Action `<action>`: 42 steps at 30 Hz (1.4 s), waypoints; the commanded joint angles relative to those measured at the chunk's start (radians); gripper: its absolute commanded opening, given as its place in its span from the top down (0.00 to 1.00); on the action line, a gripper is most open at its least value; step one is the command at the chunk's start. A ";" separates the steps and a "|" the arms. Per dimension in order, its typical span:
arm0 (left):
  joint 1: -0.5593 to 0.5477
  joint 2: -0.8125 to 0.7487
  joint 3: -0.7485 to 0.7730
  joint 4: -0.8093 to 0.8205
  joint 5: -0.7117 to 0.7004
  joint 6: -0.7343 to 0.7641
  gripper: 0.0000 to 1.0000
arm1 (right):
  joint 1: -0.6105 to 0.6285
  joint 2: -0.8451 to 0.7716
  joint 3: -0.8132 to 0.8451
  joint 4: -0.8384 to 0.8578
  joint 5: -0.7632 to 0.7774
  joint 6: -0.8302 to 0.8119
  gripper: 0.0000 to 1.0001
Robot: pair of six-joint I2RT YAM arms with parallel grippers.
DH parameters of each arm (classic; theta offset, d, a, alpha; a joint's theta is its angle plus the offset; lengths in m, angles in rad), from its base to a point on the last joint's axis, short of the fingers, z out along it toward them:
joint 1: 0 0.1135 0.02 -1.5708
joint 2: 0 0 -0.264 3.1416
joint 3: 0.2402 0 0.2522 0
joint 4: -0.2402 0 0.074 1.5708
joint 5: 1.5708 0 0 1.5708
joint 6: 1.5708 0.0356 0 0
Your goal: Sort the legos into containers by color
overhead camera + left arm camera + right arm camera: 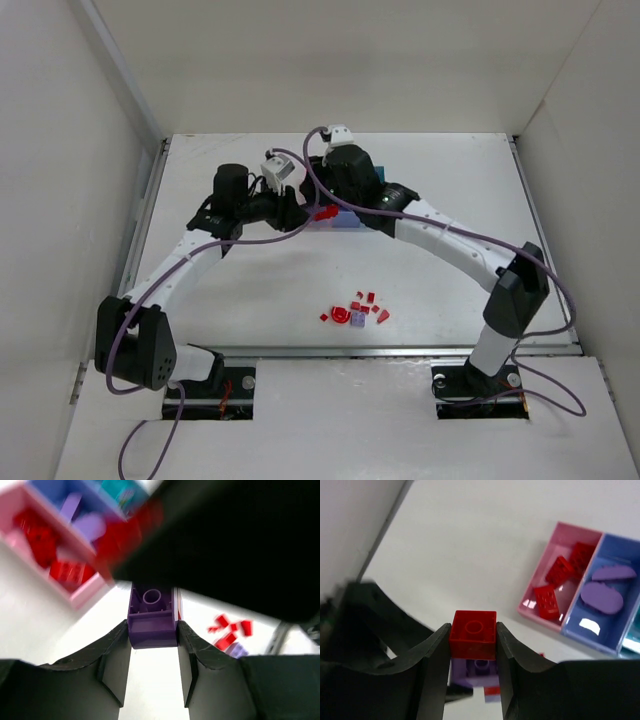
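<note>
Containers [345, 222] mostly hidden beneath both arms [420, 225] in top view. Light blue bin [634, 630] cut off by right edge.

red brick [473, 634]: moulded plastic, smooth, slight sheen.
purple brick [151, 620]: same plastic, duller in shade.
right claw [473, 640] and left claw [152, 630]: fingers [432, 670] matt black plastic, faintly grainy.
pink bin [565, 537] and blue bin [615, 625]: glossy plastic, floors throw bright glare.
red pieces [547, 601] in the pink bin: shiny, hard plastic.
lilac pieces [602, 597]: smooth, satin.
desk [250, 285]: white, matt, smooth.
arm shells [450, 240]: glossy white plastic; joints [515, 290] matt black.
cable [262, 239]: smooth lilac sheath, rubbery look.
strip [330, 351] at desk's near edge looks like bare metal.
</note>
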 commanded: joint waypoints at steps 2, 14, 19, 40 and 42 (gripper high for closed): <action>0.004 -0.029 -0.040 -0.138 -0.125 0.128 1.00 | -0.036 0.110 0.206 -0.029 -0.034 0.009 1.00; 0.004 -0.049 -0.079 -0.138 -0.229 0.137 1.00 | -0.149 0.391 0.419 -0.182 -0.122 0.085 0.96; 0.004 -0.049 -0.079 -0.138 -0.238 0.146 1.00 | -0.191 0.480 0.484 -0.232 -0.189 0.095 0.78; 0.013 -0.031 0.044 -0.256 0.018 0.494 1.00 | -0.298 0.004 -0.061 -0.043 -0.820 -0.711 0.03; 0.013 -0.031 0.086 -0.330 0.116 0.566 1.00 | -0.307 -0.059 -0.143 -0.052 -0.957 -0.951 0.03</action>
